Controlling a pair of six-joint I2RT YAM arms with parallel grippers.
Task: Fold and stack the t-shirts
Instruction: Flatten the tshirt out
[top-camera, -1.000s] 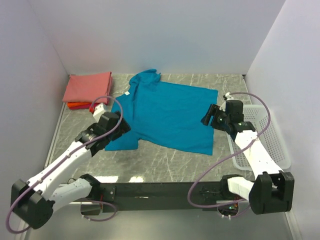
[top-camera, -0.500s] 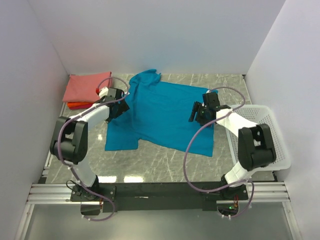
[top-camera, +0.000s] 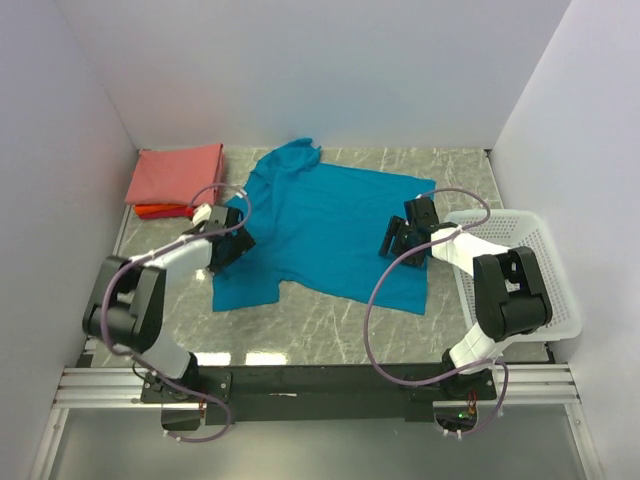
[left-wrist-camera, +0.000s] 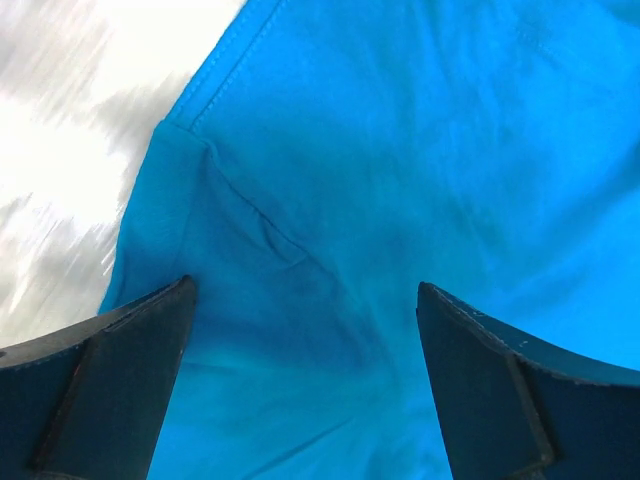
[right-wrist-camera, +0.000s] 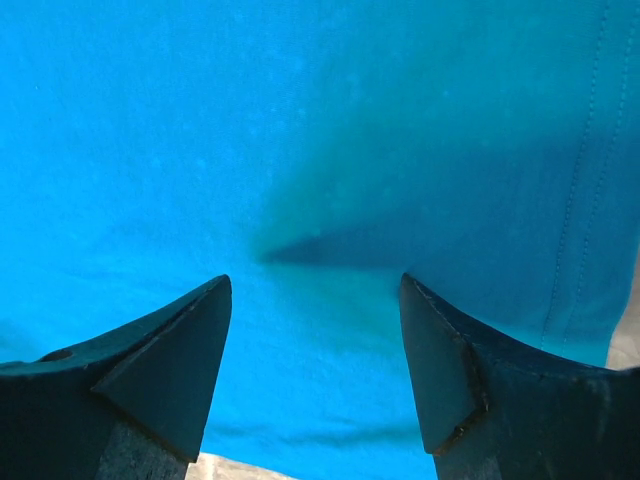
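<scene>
Four t-shirts: one teal t-shirt (top-camera: 330, 220) flat mid-desk, long axis left to right, collar toward the far-left corner, hem toward the right edge; a folded salmon-pink shirt (top-camera: 178, 172) on an orange one and a red one (top-camera: 155, 211) in that corner. Left gripper (left-wrist-camera: 305, 288) over the sleeve seam, right gripper (right-wrist-camera: 313, 280) near the hem, both jaws wide, holding nothing. One white basket (top-camera: 545, 275) along the right edge; bare desk (top-camera: 330, 320) shows along the near edge.

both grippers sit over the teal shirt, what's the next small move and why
Probably lower and close both. The left gripper and right gripper are open, with the teal t-shirt lying flat between their fingers near its opposite edges, not yet gripped.
</scene>
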